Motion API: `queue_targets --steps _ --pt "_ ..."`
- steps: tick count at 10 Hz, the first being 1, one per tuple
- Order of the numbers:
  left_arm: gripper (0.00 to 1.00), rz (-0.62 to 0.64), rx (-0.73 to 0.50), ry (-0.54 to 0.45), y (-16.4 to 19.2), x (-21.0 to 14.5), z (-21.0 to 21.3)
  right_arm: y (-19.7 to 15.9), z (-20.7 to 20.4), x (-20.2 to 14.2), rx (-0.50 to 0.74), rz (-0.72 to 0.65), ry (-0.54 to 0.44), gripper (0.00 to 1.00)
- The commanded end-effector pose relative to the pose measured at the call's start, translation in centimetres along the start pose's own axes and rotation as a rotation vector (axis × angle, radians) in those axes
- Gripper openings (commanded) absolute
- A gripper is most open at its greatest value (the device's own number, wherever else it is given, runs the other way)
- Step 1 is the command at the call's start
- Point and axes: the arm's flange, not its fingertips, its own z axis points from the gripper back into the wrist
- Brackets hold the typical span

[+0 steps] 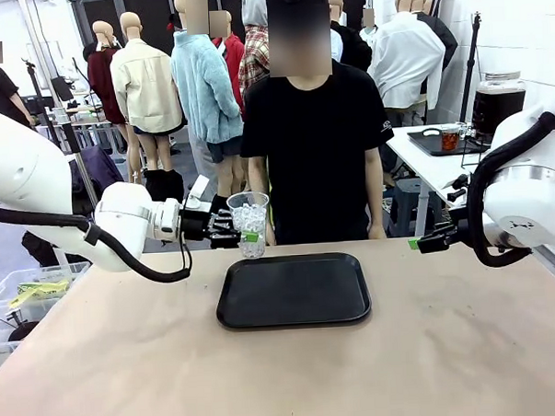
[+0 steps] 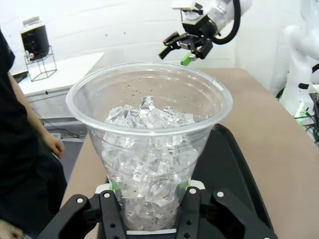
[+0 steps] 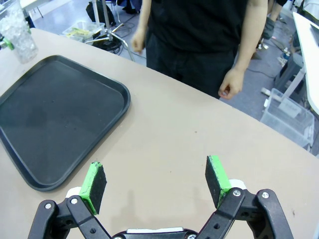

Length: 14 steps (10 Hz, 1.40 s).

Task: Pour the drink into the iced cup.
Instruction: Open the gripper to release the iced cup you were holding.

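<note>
A clear plastic iced cup (image 1: 249, 223), heaped with ice cubes, stays upright just past the far left corner of the black tray (image 1: 294, 304). My left gripper (image 1: 234, 230) is shut on its lower half; the green pads (image 2: 115, 186) press its sides in the left wrist view, around the cup (image 2: 149, 144). The drink shows as near-black liquid in a lidded glass jar (image 1: 497, 104) on the white side table at the back right, and on a wire stand (image 2: 34, 42). My right gripper (image 3: 155, 172) hangs open over bare tabletop right of the tray, holding nothing.
A person in a black T-shirt (image 1: 314, 151) stands at the far edge behind the tray, hands down. A small cup of reddish liquid (image 1: 449, 139) sits on a dark tray on the side table. Bins (image 1: 28, 293) stand on the floor left.
</note>
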Motion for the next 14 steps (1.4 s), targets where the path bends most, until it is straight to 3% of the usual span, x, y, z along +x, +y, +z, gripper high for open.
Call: queue_targets --steps 1,7,14 --pt "0.48 0.001 0.056 -0.009 2.8 1.6 -0.9 0.1 0.2 -0.1 0.003 0.007 -0.003 1.00" --pt "0.48 0.060 0.129 -0.017 8.4 3.0 -0.6 0.1 0.2 -0.1 0.003 0.007 -0.003 1.00" --pt "0.48 0.048 0.126 0.002 8.0 2.3 -0.1 0.1 0.2 -0.1 0.003 0.007 -0.003 1.00"
